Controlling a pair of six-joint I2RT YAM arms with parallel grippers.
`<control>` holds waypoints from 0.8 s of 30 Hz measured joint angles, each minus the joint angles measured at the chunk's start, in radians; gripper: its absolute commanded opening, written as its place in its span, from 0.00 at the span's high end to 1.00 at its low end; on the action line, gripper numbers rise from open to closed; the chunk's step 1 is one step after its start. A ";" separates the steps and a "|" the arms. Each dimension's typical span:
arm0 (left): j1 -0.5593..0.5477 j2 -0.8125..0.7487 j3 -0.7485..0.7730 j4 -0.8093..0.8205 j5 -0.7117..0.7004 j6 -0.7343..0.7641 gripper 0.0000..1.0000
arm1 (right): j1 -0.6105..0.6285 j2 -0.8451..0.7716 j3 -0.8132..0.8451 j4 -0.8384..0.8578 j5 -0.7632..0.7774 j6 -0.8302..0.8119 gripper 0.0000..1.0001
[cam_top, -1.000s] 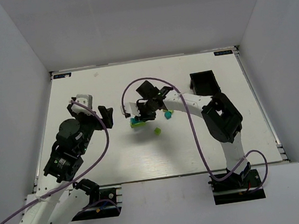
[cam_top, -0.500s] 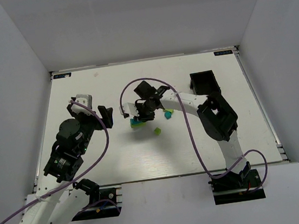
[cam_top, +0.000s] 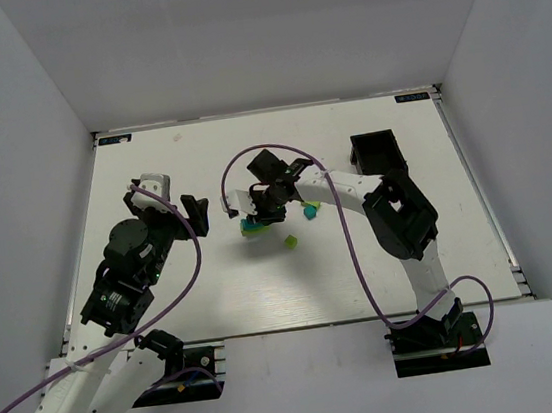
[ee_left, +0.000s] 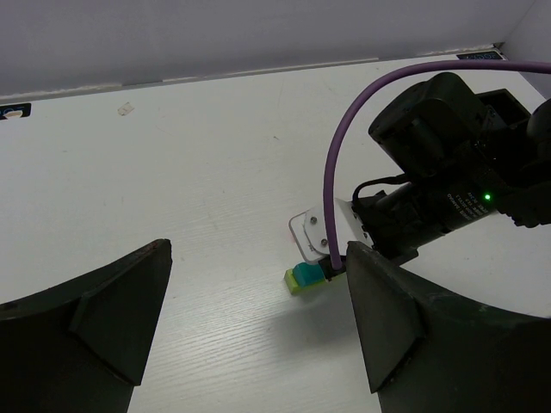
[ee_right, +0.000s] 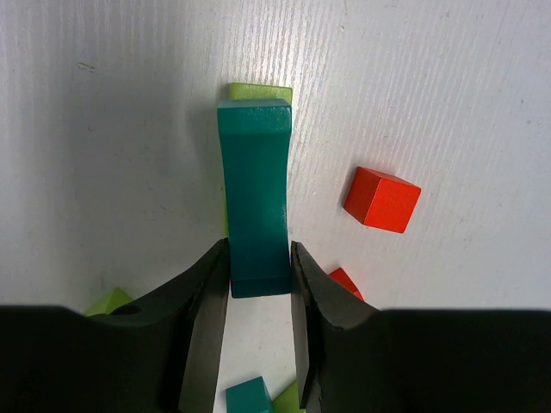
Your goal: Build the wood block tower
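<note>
The wood block tower (cam_top: 252, 226) is a lime-green bar (ee_right: 258, 90) flat on the table with a teal bar (ee_right: 254, 198) lying along its top. My right gripper (ee_right: 258, 258) is shut on the near end of the teal bar, one finger on each side. In the left wrist view the teal block sits on the green one (ee_left: 307, 276), just under the right gripper's wrist. My left gripper (ee_left: 258, 318) hangs open to the left of the stack, a short way off, with nothing between its fingers. In the top view it (cam_top: 196, 214) points at the stack.
A red cube (ee_right: 382, 200) lies right of the stack, and a second red piece (ee_right: 344, 281) peeks out by the right finger. A teal cube (ee_right: 249, 396) and a lime cube (cam_top: 289, 241) lie loose nearby. A black bin (cam_top: 375, 151) stands at the back right.
The right arm shifted slightly left with the teal bar a second ago and has held still since. The left arm has not moved.
</note>
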 measured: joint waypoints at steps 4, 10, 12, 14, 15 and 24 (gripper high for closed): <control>0.000 0.000 0.000 0.000 0.000 0.000 0.07 | 0.001 0.000 0.000 0.000 0.001 0.001 0.94; 0.000 -0.003 -0.003 0.000 0.000 0.000 0.07 | 0.006 0.002 0.003 0.000 0.006 0.005 0.94; 0.000 -0.005 -0.010 0.000 0.000 0.000 0.07 | 0.007 0.002 0.004 0.001 0.008 0.008 0.94; 0.000 -0.006 -0.013 0.000 0.000 0.000 0.07 | 0.011 0.003 0.006 0.001 0.008 0.012 0.94; 0.000 -0.006 -0.013 0.000 0.000 0.000 0.07 | 0.011 0.004 0.007 0.002 0.010 0.015 0.94; 0.000 -0.006 -0.013 0.000 0.000 0.000 0.07 | 0.015 0.007 0.013 0.004 0.028 0.045 0.93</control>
